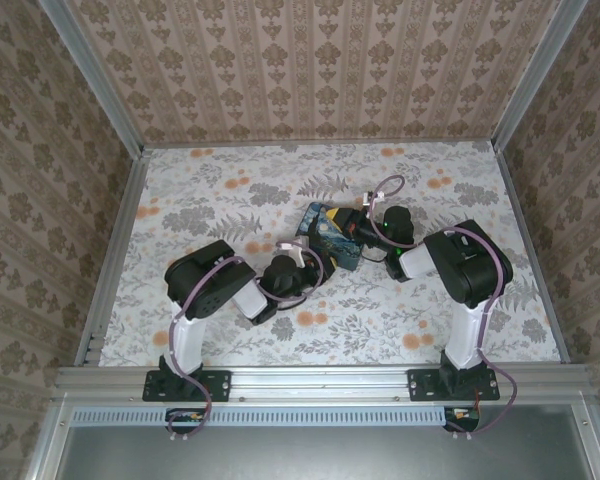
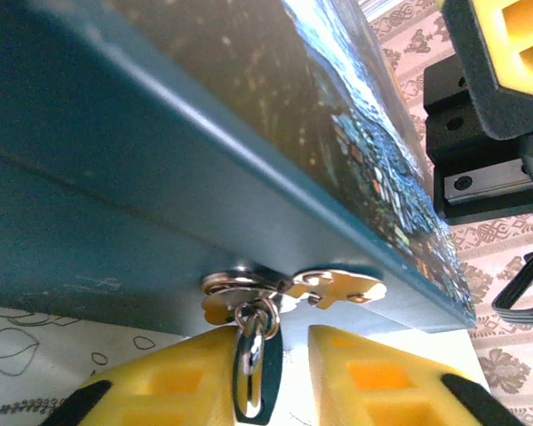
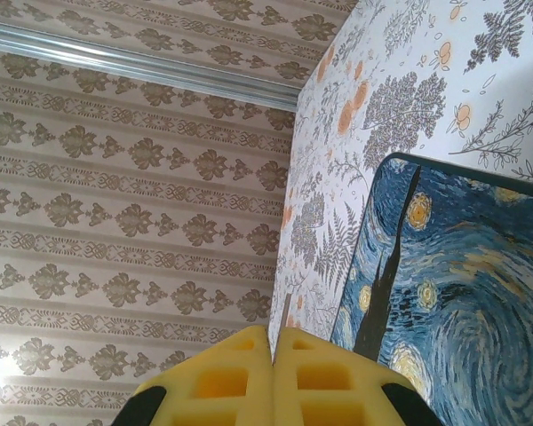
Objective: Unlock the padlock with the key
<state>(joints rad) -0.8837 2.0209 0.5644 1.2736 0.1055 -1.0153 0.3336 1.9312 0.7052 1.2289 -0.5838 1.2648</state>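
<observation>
left pincer [image 2: 275, 351]: spread, straddling small teal metal-shackled padlock [image 2: 250, 377] at 6 o'clock of silver hasp [image 2: 295, 288] | right pincer [image 3: 273, 335]: pinching thin dark metal key [image 3: 286, 312]

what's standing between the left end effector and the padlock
Nothing visible. In the left wrist view the padlock hangs from the metal hasp on the side of the box, right between the yellow fingers of the left end effector, with no other object between them.

Beige damask walls [image 1: 320, 70] enclose a floral tabletop [image 1: 230, 190] on three sides; aluminium rails [image 1: 320, 378] frame its near edge and corners.
</observation>
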